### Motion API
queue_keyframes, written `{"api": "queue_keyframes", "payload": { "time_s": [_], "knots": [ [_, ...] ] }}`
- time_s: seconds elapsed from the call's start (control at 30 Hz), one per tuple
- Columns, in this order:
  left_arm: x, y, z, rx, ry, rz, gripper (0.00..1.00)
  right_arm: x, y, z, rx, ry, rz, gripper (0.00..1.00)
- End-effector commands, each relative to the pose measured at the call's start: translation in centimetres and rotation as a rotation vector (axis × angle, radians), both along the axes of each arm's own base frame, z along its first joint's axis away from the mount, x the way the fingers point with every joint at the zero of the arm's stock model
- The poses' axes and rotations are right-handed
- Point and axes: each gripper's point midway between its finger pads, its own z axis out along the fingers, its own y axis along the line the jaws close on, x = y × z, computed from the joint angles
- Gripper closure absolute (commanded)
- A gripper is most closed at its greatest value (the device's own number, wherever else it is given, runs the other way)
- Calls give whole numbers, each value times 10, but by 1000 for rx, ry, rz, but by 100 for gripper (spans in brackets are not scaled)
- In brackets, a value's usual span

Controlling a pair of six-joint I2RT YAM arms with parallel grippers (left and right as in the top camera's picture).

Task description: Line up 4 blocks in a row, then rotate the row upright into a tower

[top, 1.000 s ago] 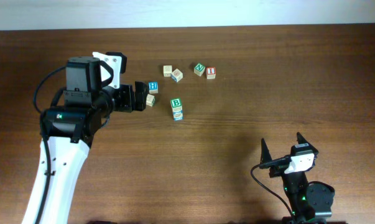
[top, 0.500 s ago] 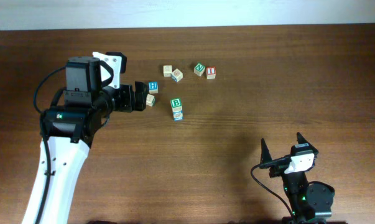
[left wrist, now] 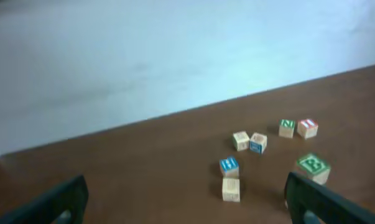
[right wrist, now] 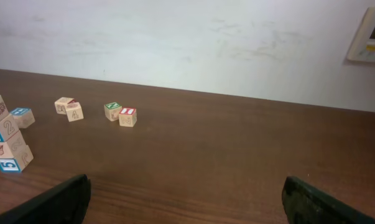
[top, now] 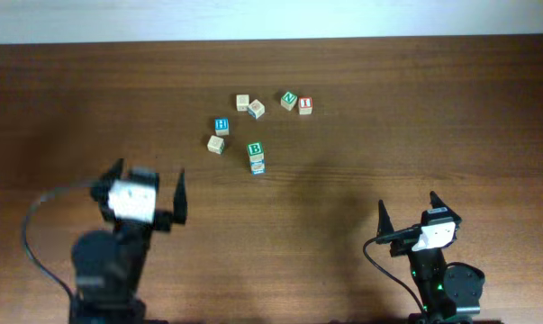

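Overhead, the left gripper is sitting far back from the blocks now — not beside them like before — jaws gaping wide; the right gripper is gaping wide too.

blocks lie near the middle — on brown table.

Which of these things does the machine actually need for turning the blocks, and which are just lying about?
For the job: green B block, plus three more of the letter cubes, which ones I cannot tell; left pincer, right pincer, both open.
Just there: the rest of the letter cubes; table; wall panel.
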Motion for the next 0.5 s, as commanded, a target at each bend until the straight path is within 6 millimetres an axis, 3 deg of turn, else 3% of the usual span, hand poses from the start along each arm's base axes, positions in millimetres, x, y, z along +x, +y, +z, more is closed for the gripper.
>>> {"api": "queue_keyframes", "payload": {
  "time_s": [0.0,0.17,0.37,0.47],
  "knots": [
    [-15,2,-32,49,-77,2,1,0,0,-3,-7,1,0,2],
    [-27,-2,-72,111,-202,-20,1,0,0,-3,-7,1,0,2],
    [-33,-3,-104,137,-86,-36,1,0,0,-3,-7,1,0,2],
    [-33,-2,-104,137,-88,-33,1,0,0,-3,-7,1,0,2]
  ]
}}
